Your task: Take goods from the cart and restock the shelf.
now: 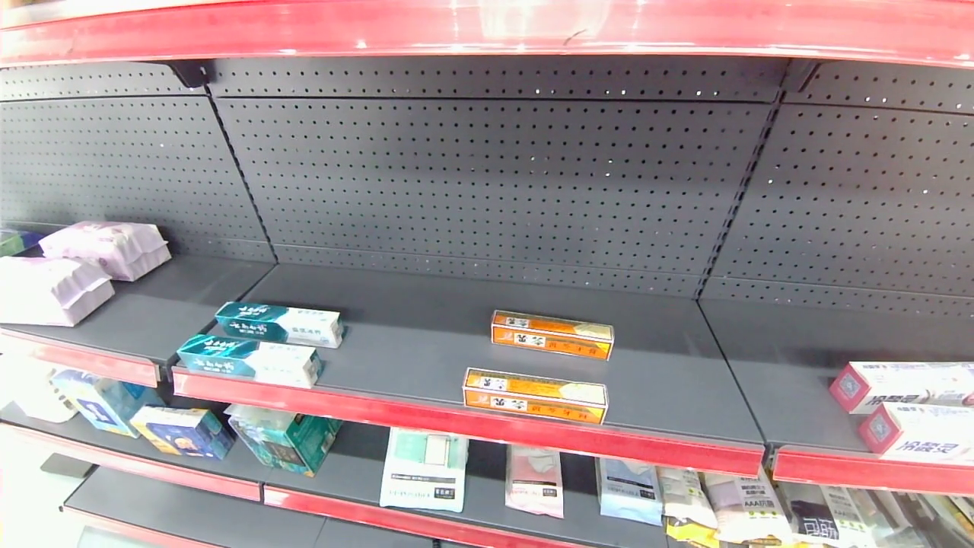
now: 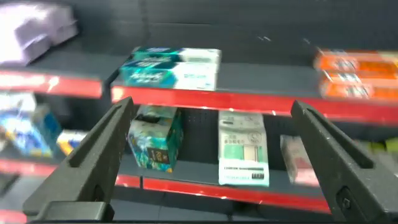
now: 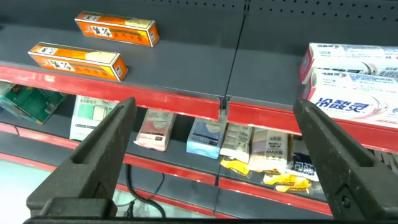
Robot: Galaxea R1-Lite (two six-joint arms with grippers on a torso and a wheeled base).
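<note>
**Step in hand.** Both arms face the shelf [image 1: 426,335] with nothing in their grasp. The left gripper [image 2: 212,107] stands spread wide and empty, in front of the shelf's left part. The right gripper [image 3: 214,104] is likewise spread and empty, in front of the right part. My judgement: the task is between placements, with stock already on the board and no item carried.

**Stock on the middle board.**
- Two teal boxes [image 1: 278,323] lie at the left, one near the front lip and one just behind it.
- Two orange boxes [image 1: 552,335] lie right of centre, one near and one farther back, apart from each other.
- The stretch between the two pairs is bare, as is the back of the board.
- White and red boxes [image 1: 905,384] sit on the next bay to the right.
- Pale purple packs [image 1: 106,247] sit on the bay to the left.
- Flat pouches [image 1: 424,468] stand on the tier below.

**Next move.** It calls for a fresh item from the cart, taken with the fingers spread as they are, then set in a bare stretch beside like goods.

**Labels.** The boxes carry bold characters along their long faces, dark on orange and pale on teal. The pouches bear small print panels, too fine to make out.
</note>
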